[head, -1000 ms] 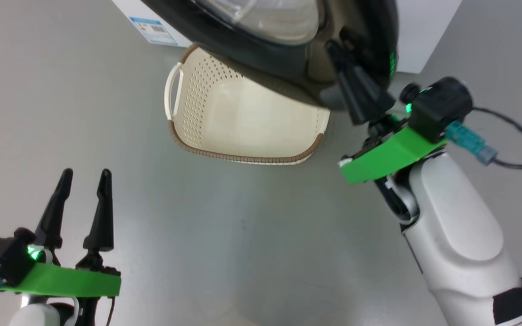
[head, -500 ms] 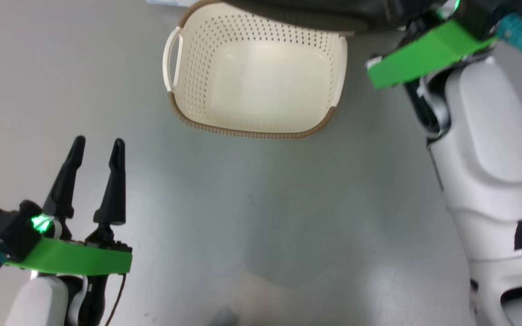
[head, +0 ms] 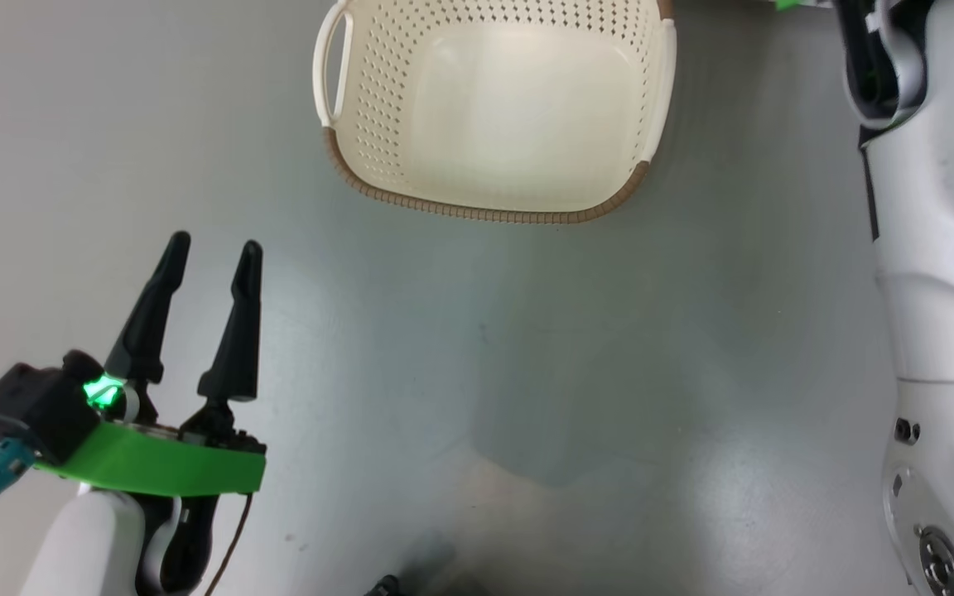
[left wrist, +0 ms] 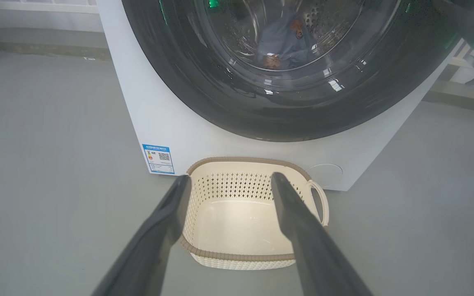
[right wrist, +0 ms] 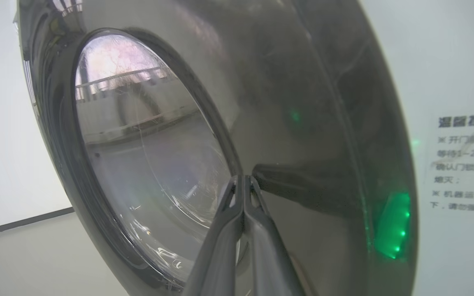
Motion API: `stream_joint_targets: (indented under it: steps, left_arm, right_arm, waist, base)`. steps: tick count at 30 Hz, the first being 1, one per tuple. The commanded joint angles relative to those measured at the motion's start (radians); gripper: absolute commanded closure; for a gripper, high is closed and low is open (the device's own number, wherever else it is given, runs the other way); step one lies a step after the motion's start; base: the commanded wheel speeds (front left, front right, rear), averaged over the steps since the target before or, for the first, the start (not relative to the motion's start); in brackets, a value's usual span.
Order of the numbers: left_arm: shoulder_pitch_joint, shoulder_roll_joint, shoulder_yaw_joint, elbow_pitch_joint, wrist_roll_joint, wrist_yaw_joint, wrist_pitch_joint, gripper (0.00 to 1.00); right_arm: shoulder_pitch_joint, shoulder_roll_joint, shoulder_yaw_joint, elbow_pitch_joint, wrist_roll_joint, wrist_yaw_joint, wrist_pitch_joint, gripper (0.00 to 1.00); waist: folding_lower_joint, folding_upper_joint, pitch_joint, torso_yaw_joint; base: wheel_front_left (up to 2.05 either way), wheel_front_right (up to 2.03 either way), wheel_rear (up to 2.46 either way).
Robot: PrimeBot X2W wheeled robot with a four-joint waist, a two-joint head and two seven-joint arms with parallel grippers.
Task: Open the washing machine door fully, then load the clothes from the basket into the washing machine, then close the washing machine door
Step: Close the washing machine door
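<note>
**Basket emptied, clothes in the drum, door close to shut**

At 8 o'clock in the head view, the left gripper hovers over the plain grey floor, its two long dark fingers spread apart with nothing between them. At 12 o'clock stands the small rectangular cream plastic basket with perforated sides and a brown woven-look rim. Its bottom is bare, with no garment in it. At 3 o'clock the right arm's pale forearm runs up past the top edge.

In the left wrist view the basket sits at 6 o'clock, just in front of the big white boxy washing machine. A blue label sticker is at the basket's 10 o'clock and a round white cap at its 2 o'clock. At 12 o'clock the large round washing machine door, a wide glossy black ring around bulging clear glass, lies across the machine's front. Behind the glass, the clothes, blue fabric with orange-brown bears, rest in the steel drum.

In the right wrist view, the right gripper has its fingers pressed together on nothing, their tips touching the black ring just beside the glass.

Opening and loading look finished, and closing appears to be the step in hand. Whether the door has latched cannot be told, so a last firm push may remain.
</note>
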Motion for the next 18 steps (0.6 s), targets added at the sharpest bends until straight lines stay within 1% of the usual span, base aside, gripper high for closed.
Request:
stream_joint_targets:
  steps: [1,10,18]
  left_arm:
    - [-0.012,0.042,0.032,-0.028,-0.010,-0.001,-0.006,0.00]
    - [-0.016,0.045,0.009,-0.030,-0.017,-0.001,-0.006,0.00]
    - [-0.017,0.045,-0.003,-0.032,-0.024,-0.001,-0.006,0.00]
  right_arm:
    - [-0.025,0.035,-0.001,-0.017,-0.011,0.000,-0.004,1.00]
    - [-0.069,0.035,-0.054,0.022,-0.033,0.000,-0.004,1.00]
    - [-0.126,0.035,-0.117,0.067,-0.077,0.000,-0.004,1.00]
  waist:
    - [-0.0001,0.0000,0.009,0.007]
    - [-0.0001,0.0000,0.019,0.015]
    - [-0.0001,0.0000,0.034,0.021]
  base:
    - [0.00,0.00,0.00]
    - [0.00,0.00,0.00]
    - [0.00,0.00,0.00]
